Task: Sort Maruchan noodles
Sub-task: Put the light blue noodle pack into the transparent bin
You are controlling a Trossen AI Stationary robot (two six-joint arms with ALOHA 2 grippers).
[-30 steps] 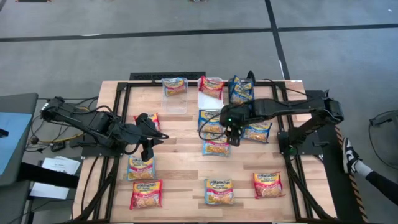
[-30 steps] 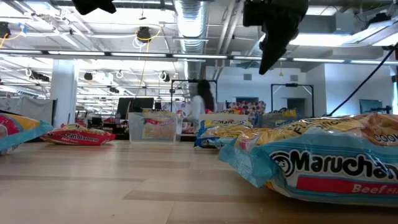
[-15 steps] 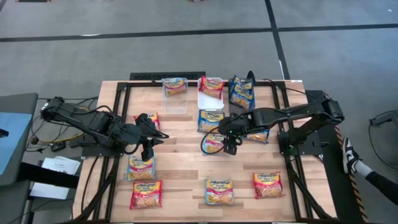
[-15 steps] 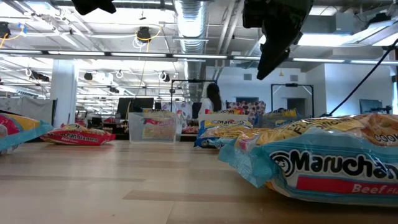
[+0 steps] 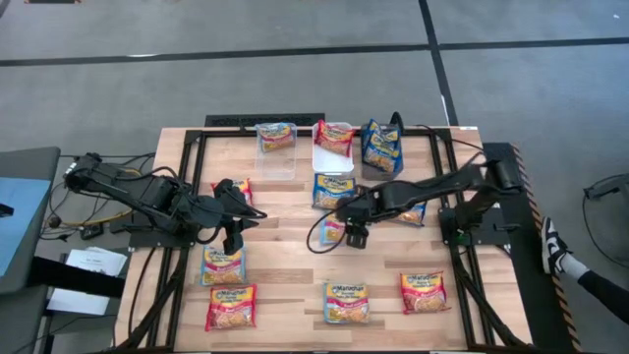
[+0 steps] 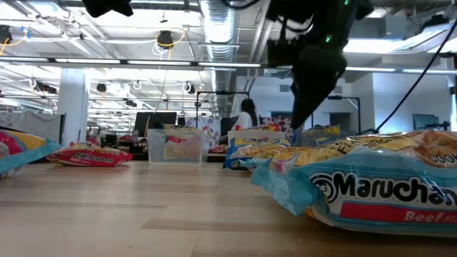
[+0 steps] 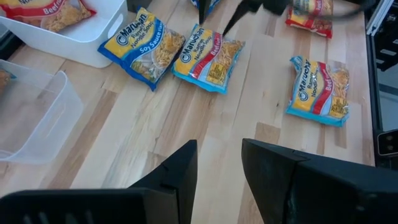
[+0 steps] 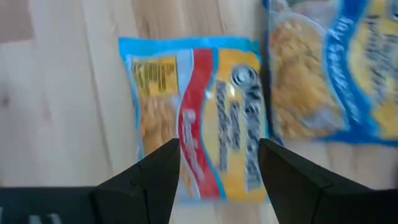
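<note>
- The right gripper [image 5: 355,236] has swung away from the bins and come down over the middle of the table; a second ago it sat farther out beside the blue packets, and now it hangs directly above one beef packet [image 8: 198,118].
- My reading is that this is the approach to a pick: the packet is singled out, not yet touched.
- Its two fingers [image 8: 155,177] stand wide apart with nothing between them, straddling the packet's red band in the right wrist view.
- The beef packet lies flat on the wooden table [image 5: 285,265], just below the gripper and partly hidden by it in the high view [image 5: 330,230].
- Its long axis runs across the line between the two fingers rather than along it, with the logo end pointing away from the wrist; the short width falls in the gap.
- A blue soy sauce packet [image 8: 329,74] lies just beside it on one side, close enough to be brushed on the way down.
- The left gripper [image 5: 231,243] has not moved; it waits over its own side of the table, jaws partly apart and holding nothing, with a pink packet [image 5: 223,264] just beneath.
- Other packets already sit in the clear bin [image 5: 276,139] and white bin [image 5: 333,147] far beyond both grippers.
</note>
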